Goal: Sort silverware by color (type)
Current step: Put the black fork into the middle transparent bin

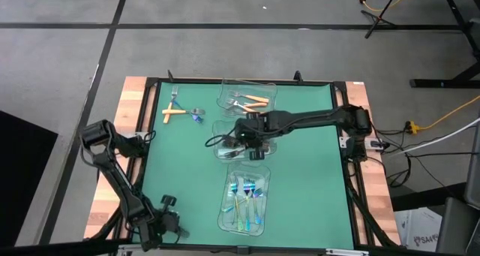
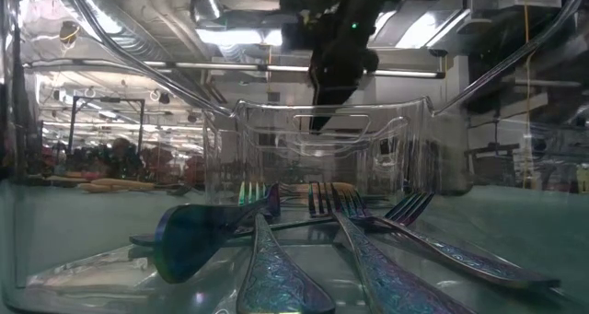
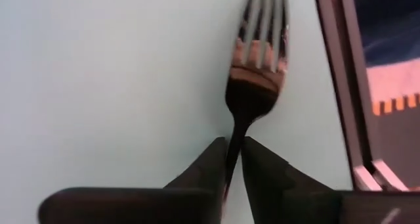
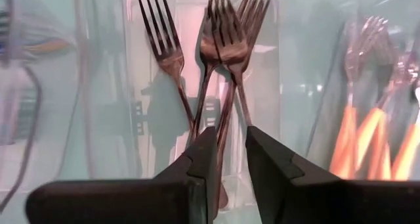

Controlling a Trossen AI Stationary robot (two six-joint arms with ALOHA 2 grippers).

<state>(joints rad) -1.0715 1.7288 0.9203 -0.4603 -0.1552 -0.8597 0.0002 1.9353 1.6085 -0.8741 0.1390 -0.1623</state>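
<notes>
A green tabletop (image 1: 180,181) is being viewed from above. The right claw (image 1: 253,142) is being held over the middle clear rectangular plastic container (image 1: 223,128), where several dark grey metal forks (image 4: 220,46) are lying. In the right wrist view its fingers are part open and empty above the dark forks (image 4: 226,129), which are lying in the container, tines pointing away. Judged from this, the coming move is taking the empty right claw away from the container.

The left claw (image 1: 161,227) is moving at the near left corner of the tabletop, its fingers closing on the handle of another dark metal fork (image 3: 252,73), tines again pointing away.

Orange-handled silver forks (image 1: 251,100) are lying in the far container, iridescent blue-teal forks (image 1: 247,196) in the near one; loose orange-handled forks (image 1: 172,112) are remaining at the far left, well apart from both claws
</notes>
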